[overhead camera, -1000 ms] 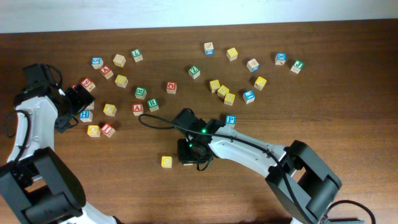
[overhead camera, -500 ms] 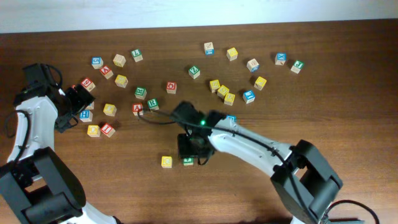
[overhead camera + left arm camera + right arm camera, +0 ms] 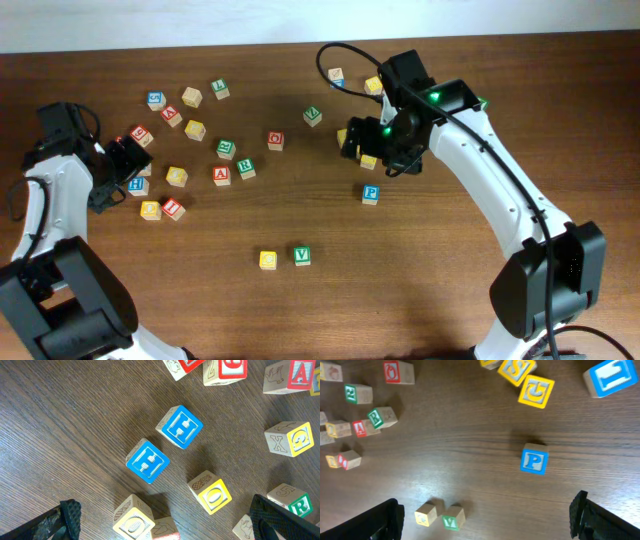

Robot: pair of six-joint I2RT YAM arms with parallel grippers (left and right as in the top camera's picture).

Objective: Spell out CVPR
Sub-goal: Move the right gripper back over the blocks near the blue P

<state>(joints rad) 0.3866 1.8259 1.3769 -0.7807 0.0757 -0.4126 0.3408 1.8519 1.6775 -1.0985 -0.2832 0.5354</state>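
Note:
The yellow-faced C cube (image 3: 268, 260) and the green V cube (image 3: 302, 255) stand side by side near the table's front; the right wrist view shows the C cube (image 3: 425, 517) and V cube (image 3: 451, 521) low between its fingers. The blue P cube (image 3: 371, 194) lies alone further back, mid-frame as the P cube (image 3: 534, 461). The green R cube (image 3: 246, 168) sits in the left cluster, upper left as the R cube (image 3: 376, 417). My right gripper (image 3: 365, 143) hangs open and empty behind the P; the right gripper (image 3: 490, 525) holds nothing. My left gripper (image 3: 125, 160) is open over the left cluster.
Other letter cubes are scattered across the back: yellow ones (image 3: 358, 147) under the right gripper, a blue one (image 3: 400, 154) beside them. Two blue cubes (image 3: 147, 460) and yellow O cubes (image 3: 215, 495) lie below the left gripper (image 3: 165, 525).
The right gripper opened, left the V cube beside the C cube, and swung up and back toward the yellow cubes. The left arm has not moved.

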